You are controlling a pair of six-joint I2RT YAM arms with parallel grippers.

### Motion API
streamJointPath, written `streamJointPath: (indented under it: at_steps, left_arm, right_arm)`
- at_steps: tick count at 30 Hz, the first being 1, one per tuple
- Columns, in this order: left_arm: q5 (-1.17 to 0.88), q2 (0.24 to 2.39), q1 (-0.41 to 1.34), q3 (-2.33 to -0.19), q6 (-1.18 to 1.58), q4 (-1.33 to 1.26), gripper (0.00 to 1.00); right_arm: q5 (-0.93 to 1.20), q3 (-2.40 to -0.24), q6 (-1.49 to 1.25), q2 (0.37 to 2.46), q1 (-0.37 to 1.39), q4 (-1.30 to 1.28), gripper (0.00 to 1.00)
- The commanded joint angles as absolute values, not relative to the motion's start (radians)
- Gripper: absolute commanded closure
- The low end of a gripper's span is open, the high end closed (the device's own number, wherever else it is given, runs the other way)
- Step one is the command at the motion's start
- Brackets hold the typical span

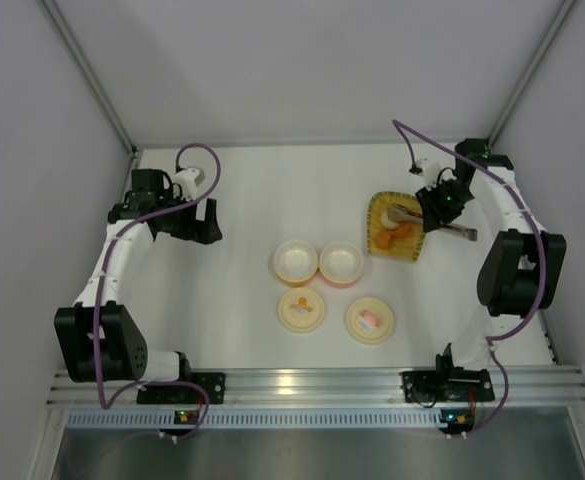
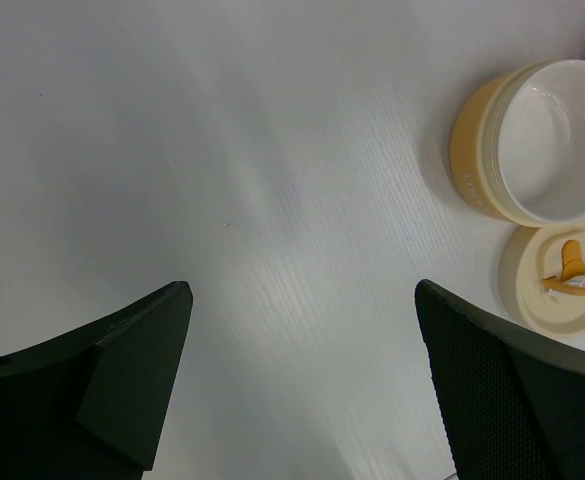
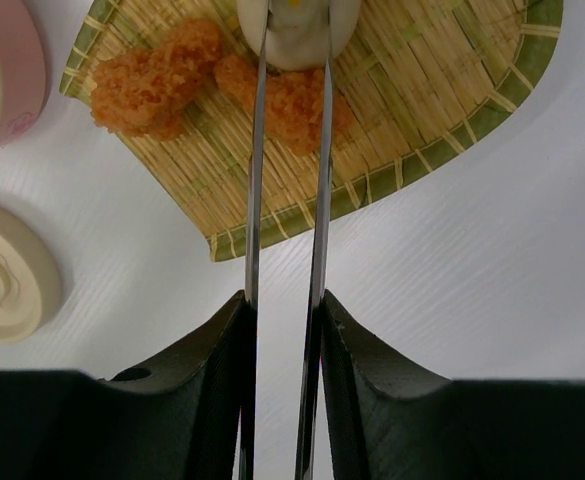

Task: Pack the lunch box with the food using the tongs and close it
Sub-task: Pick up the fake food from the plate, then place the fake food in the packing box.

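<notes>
Right tool [image 3: 282, 310] was noted clamped on the tongs [image 3: 255, 180], both slim arms pressed between its fingers well back from the tips. The tongs were held out over the woven tray [image 3: 442, 120], at the right of the surface [image 1: 232, 180]. The white ball [image 3: 297, 25] was seen bracketed by the two arms at the tray's far end. The tips were cut off by the frame edge, so a firm pinch could not be confirmed. Orange chunks [image 3: 157, 75] were recorded on the tray just beside the ball, one partly under the arms.

Left tool [image 2: 302, 290] was found spread wide and holding nothing, hung over bare surface left of the cream-yellow tub [image 2: 532, 140]. The pink tub [image 1: 340, 263] was set just beside that tub. Both were uncovered, and nothing was seen inside either. The orange-picture lid [image 1: 301, 307] and the pink-picture lid [image 1: 369, 320] were laid flat in front of them.

Risks, as judged:
- The ball is round and smooth. It could be squirted out from between thin metal arms if squeezed off-centre or too hard.
- If it is squeezed too lightly, it could be dropped between tray and tub.
- The neighbouring chunk could be dragged or flicked off the tray by the arms.
- The tongs could be twisted within the fingers, since they are held far from the tips.
- The light, unheld tubs could be nudged or tipped on delivery.
</notes>
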State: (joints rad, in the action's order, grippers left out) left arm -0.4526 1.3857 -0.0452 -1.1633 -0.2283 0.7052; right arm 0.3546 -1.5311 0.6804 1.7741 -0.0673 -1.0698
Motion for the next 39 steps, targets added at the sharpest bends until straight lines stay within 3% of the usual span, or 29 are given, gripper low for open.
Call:
streamJointPath:
  at_steps: [1, 10, 29, 39]
  left_arm:
    - [-0.474, 1.388, -0.046, -1.206, -0.215, 0.696, 0.02]
    - [-0.472, 1.384, -0.046, -1.215, -0.209, 0.701, 0.02]
    - [-0.465, 1.379, -0.046, -1.215, -0.196, 0.706, 0.02]
    - [-0.457, 1.361, -0.046, -1.201, -0.193, 0.710, 0.02]
  right_arm:
    - [0.354, -1.551, 0.698, 1.707, -0.048, -1.040, 0.71]
    - [0.396, -1.614, 0.661, 1.655, -0.048, -1.049, 0.83]
    - [0.482, -1.664, 0.657, 1.589, -0.003, -1.117, 0.88]
    - [0.494, -1.598, 0.640, 1.494, 0.199, -1.126, 0.89]
